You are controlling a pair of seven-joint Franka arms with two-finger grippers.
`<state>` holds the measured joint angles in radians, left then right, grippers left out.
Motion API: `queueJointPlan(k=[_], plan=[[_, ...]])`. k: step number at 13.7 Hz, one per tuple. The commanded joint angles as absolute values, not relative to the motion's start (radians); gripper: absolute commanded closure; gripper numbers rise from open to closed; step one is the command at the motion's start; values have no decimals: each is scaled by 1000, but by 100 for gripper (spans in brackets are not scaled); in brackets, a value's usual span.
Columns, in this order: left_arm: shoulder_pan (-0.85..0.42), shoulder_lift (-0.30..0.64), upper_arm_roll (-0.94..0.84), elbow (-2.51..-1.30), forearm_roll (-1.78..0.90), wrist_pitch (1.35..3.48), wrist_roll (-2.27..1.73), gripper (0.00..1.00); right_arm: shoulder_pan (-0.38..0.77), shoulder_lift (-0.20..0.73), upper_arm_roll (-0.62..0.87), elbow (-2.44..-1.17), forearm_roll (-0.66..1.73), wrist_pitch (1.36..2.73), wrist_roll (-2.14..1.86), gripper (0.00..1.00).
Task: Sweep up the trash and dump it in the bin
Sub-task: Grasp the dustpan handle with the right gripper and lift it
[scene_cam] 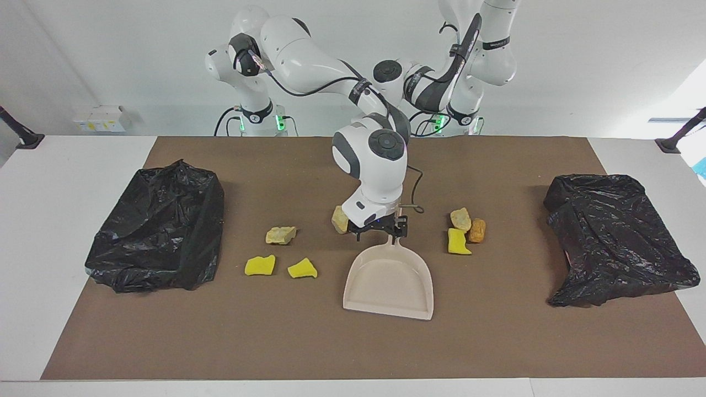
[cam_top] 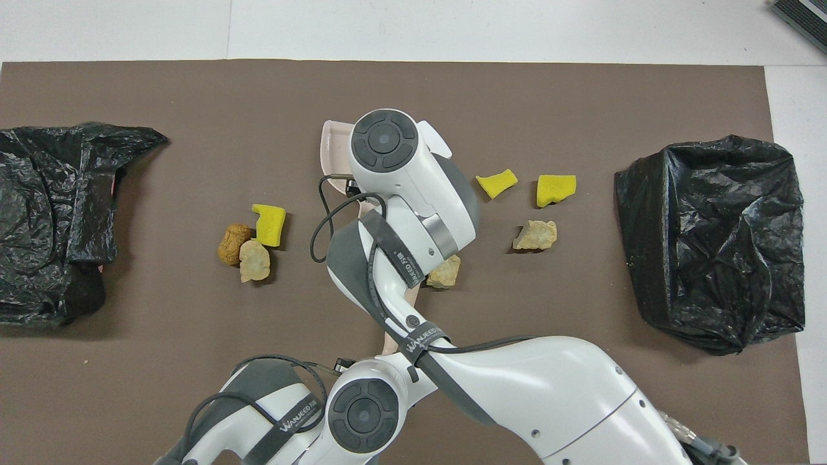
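Trash is what counts here, seven small foam-like chunks, and none of it is in a gripper: the right gripper (scene_cam: 379, 234) sits low at the handle of the beige dustpan (scene_cam: 389, 284), its arm reaching across the middle of the worktop (scene_cam: 331, 353), and whether it has closed on that handle I cannot tell. The left gripper is hidden under its own wrist in the overhead view and by the right arm in the facing view, so its state cannot be told either; it seems to be at the robots' end of the brush (cam_top: 389, 341). Closest to the right gripper is a tan lump (scene_cam: 340, 219), just beside it and slightly nearer to the robots than the pan's mouth. Toward the right arm's end lie another tan lump (scene_cam: 281, 235) and two yellow wedges (scene_cam: 260, 265) (scene_cam: 302, 268), well apart from the pan. Toward the left arm's end a tan lump (scene_cam: 460, 219), an orange-brown lump (scene_cam: 477, 230) and a yellow wedge (scene_cam: 459, 241) touch in a cluster. A black-bagged bin (scene_cam: 157, 226) (scene_cam: 618, 237) stands at each end of the worktop. I judge the chunks light, soft and rough, likely to tumble or skid under bristles, so they are better pushed low and slowly into the pan than pinched; the stiff pan is best held by its handle.
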<state>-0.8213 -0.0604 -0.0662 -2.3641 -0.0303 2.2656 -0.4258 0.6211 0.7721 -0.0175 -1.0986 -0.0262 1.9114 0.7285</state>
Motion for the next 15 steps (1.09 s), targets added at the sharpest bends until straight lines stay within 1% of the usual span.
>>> queueJointPlan(k=[1, 2, 3, 4, 5, 6, 7, 8, 9, 13, 15], plan=[[-828, -61, -48, -2370, -3, 2260, -422, 100, 653, 839, -23, -1031, -41, 1933, 746, 23], [-825, -61, -48, -2370, -2, 2246, -422, 100, 653, 850, -21, -1019, -41, 1940, 742, 25], [-824, -63, -46, -2372, -2, 2234, -422, 100, 653, 851, -20, -1017, -41, 1942, 741, 31], [-822, -63, -45, -2372, -2, 2221, -423, 100, 653, 851, -18, -1017, -41, 1941, 741, 31], [-818, -63, -44, -2372, -2, 2220, -423, 100, 653, 850, -17, -1017, -41, 1939, 741, 36], [-812, -63, -44, -2370, 2, 2220, -423, 100, 657, 850, -18, -1017, -41, 1928, 741, 48], [-813, -63, -44, -2370, 6, 2218, -423, 100, 658, 850, -17, -1017, -41, 1931, 741, 70], [-811, -63, -44, -2372, 6, 2217, -423, 100, 658, 850, -17, -1017, -41, 1933, 741, 95], [-811, -63, -44, -2372, 6, 2214, -423, 100, 658, 847, -15, -1019, -41, 1933, 742, 100], [-811, -63, -44, -2370, 8, 2203, -423, 100, 643, 830, -18, -1022, -41, 1930, 666, 100], [-810, -63, -44, -2372, 8, 2200, -423, 100, 635, 798, -25, -1023, -40, 1931, 565, 100]])
